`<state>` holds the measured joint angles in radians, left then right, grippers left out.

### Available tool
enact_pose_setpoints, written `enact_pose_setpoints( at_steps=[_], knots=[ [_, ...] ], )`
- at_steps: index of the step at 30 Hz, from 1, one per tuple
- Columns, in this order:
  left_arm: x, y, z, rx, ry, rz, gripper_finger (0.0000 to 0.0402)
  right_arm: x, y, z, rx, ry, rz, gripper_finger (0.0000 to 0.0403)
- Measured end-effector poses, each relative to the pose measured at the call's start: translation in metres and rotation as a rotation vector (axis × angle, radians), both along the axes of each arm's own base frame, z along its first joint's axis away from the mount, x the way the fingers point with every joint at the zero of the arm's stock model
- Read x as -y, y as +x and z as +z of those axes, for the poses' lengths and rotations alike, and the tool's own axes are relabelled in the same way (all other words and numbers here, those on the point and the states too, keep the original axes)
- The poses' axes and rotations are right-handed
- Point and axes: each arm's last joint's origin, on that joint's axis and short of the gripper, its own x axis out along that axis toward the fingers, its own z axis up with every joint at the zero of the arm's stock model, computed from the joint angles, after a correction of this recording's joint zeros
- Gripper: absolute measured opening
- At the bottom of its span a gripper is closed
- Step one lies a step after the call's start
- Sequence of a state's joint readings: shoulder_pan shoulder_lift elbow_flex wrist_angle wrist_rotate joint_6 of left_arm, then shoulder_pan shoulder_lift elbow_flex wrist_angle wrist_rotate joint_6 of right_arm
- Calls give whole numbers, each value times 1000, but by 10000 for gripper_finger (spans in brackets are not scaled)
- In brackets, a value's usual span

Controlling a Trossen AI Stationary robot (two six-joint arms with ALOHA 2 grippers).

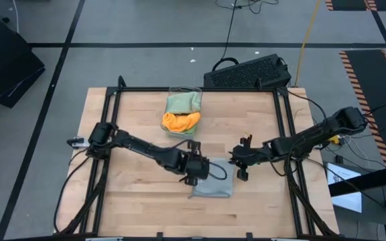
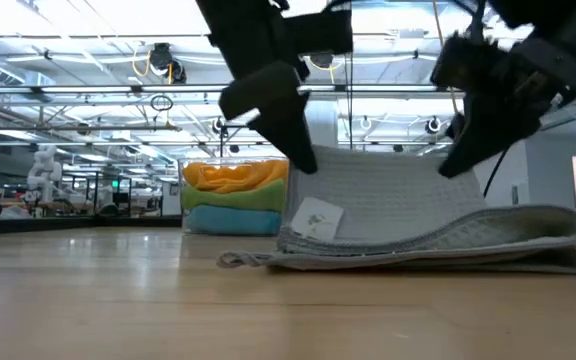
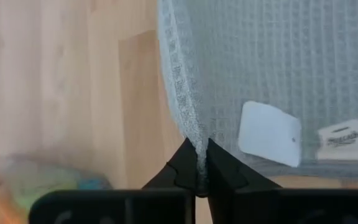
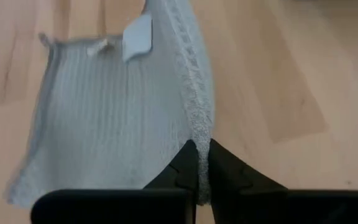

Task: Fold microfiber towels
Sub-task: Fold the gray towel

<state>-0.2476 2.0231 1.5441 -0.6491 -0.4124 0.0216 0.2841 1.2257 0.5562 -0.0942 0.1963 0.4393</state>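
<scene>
two tools grip the grey towel (image 1: 213,184) lying near the table's (image 1: 133,107) front: left tool (image 1: 194,169) and right tool (image 1: 241,161) each pinch an edge. advise lifting level, carrying both edges together across, keeping the cloth taut.

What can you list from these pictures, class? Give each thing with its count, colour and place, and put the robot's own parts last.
Light grey towel: one, on the table's near middle, far edge lifted by both grippers.
White tags: two, on the grey towel.
Clear bin: one, at the table's far middle.
Towels in bin: orange, green and blue, stacked.
Table: one, light wood.
Black case: one, on the floor beyond the table.
Left gripper: shut on the grey towel's edge.
Right gripper: shut on the grey towel's edge.
</scene>
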Motion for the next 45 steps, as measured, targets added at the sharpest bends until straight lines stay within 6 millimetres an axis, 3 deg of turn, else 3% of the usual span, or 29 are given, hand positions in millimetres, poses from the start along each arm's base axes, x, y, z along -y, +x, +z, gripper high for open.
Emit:
enact_pose_setpoints(
  at_steps=[8, 19, 30, 37, 41, 45],
  knots=[
    [37, -14, 2, 37, 66, 24, 14, -23, -2, 9, 97, -183, 5, 11],
    [84, -26, 2, 105, -18, -35, 16, -60, -10, 16, 211, -111, 129, 12],
    [98, -30, 0, 89, -119, -78, 10, -84, 2, -14, 144, 64, 220, 15],
    [109, -30, 1, 89, -283, -84, 54, -91, 7, -28, 118, 140, 248, 25],
    [112, -26, -1, 87, -409, -71, 106, -92, 6, -28, 101, 171, 260, 67],
    [113, -26, -1, 95, -416, -64, 172, -96, 4, -25, 113, 198, 288, 123]
  ],
)
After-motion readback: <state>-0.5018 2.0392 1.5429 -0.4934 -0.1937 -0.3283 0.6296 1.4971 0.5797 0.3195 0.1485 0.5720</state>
